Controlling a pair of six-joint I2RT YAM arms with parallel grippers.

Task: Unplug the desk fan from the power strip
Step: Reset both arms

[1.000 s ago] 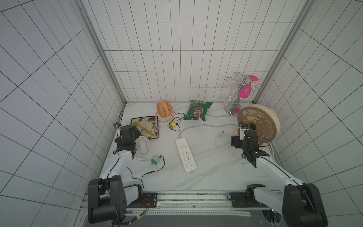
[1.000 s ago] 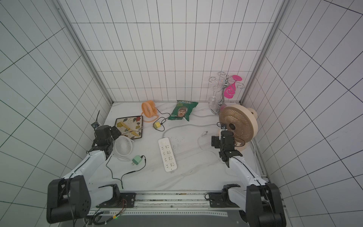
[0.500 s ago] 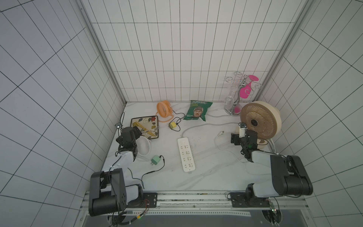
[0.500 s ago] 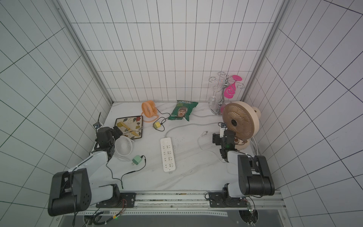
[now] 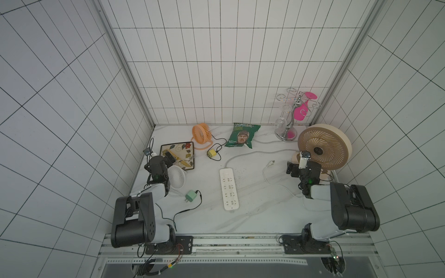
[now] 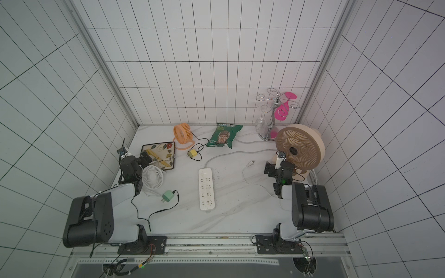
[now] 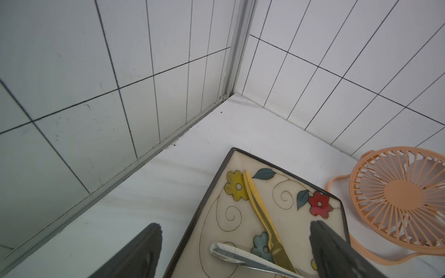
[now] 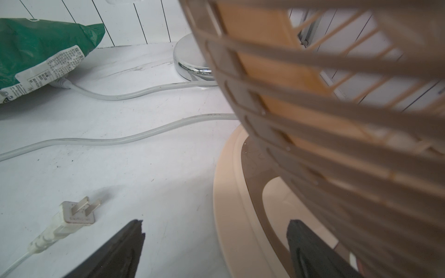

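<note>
Marble table (image 5: 260,216) has an open stretch across the lower middle of both top views. Desk fan (image 5: 322,146) hugs the right edge. Power strip (image 5: 229,189) lies dead centre. My right gripper (image 8: 216,225) and left gripper (image 7: 236,225) both gape wide, holding nothing. Plug (image 5: 271,163) lies loose, right of the strip and well apart from it.

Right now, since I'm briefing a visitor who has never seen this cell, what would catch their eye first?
The big beige desk fan on the robot's right, near the back, stands out first, with a pink glass hanging in the corner behind it. In the middle lies the white power strip, every socket bare, and a loose white plug lies between it and the fan.
</note>
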